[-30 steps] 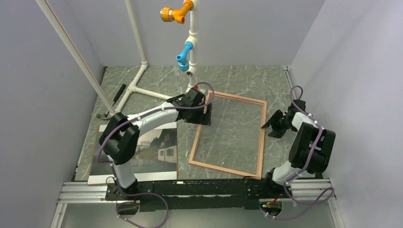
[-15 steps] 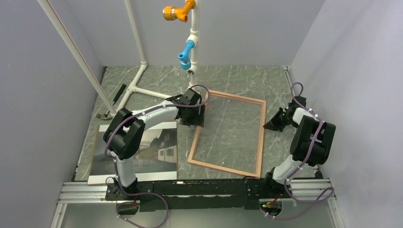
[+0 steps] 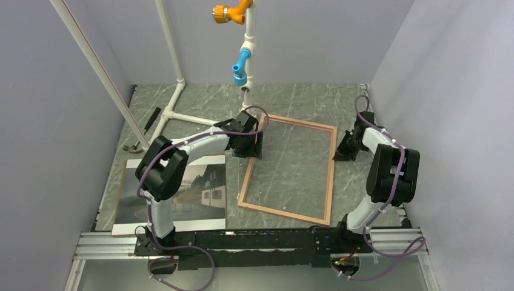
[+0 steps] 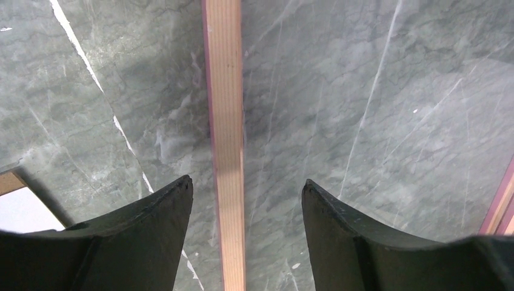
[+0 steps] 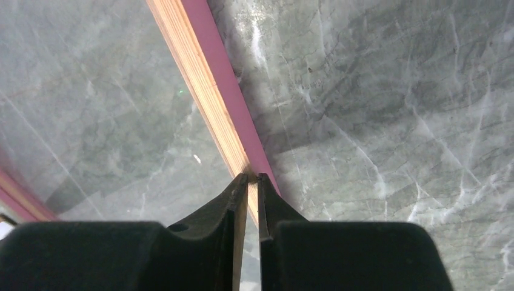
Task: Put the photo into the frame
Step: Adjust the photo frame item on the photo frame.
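On veined marble (image 3: 303, 100), thin tan-wood frame (image 3: 332, 163)

Robot lab test cell; plain grey walls (image 3: 48, 139), marble-look table (image 3: 303, 100), white pipe stand (image 3: 177, 91)

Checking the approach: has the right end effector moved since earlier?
Yes: the right end effector went farther from the base rail, toward the back wall.

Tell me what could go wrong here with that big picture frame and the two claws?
The left gripper stands open astride one thin rail of the frame; closing off-centre could let it slip. The right gripper has its tips nearly together at the opposite rail, so it may just push the frame askew. The photo lies below the left arm, which might brush it.
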Controlling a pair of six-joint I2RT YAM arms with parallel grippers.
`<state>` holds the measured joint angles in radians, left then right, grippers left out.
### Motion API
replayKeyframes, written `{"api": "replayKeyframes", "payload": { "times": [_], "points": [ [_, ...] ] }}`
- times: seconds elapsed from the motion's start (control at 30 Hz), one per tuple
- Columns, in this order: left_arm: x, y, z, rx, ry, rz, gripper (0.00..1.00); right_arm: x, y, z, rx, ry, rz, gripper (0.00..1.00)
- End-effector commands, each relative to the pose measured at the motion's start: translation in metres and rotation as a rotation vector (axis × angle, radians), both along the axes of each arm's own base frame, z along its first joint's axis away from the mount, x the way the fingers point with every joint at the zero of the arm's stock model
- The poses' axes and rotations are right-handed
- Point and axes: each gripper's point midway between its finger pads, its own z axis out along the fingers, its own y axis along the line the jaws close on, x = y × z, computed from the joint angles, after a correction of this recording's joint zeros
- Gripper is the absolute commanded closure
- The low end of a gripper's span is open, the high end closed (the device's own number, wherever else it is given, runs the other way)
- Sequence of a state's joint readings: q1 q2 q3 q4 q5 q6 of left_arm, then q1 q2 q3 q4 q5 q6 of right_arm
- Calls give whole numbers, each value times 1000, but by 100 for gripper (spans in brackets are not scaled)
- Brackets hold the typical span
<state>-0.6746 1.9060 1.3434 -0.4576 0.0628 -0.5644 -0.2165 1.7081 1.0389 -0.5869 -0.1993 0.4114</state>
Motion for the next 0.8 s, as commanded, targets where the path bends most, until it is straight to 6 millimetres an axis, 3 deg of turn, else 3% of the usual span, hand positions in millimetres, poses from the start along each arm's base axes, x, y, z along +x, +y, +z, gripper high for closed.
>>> {"api": "replayKeyframes", "payload": {
  "times": [0.0, 0.07, 0.17, 0.37, 0.6, 0.77],
  "points": [
    [-25, -7, -32, -19, 158, -48, 32, -14, 9, -30, -72, 97, 64, 80],
    [-28, -13, -32, -29, 162, -64, 33, -14, 14, -30, -87, 102, 85, 67],
    [-31, -20, -33, -27, 168, -81, 34, -15, 19, -33, -108, 122, 115, 60],
    [-36, -24, -37, -24, 176, -95, 35, -25, 22, -49, -132, 191, 140, 61],
    [-38, -25, -39, -28, 183, -102, 36, -23, 19, -49, -259, 238, 184, 70],
    [-37, -28, -26, -45, 148, -119, 36, -26, 21, -51, -395, 297, 247, 70]
  ]
}}
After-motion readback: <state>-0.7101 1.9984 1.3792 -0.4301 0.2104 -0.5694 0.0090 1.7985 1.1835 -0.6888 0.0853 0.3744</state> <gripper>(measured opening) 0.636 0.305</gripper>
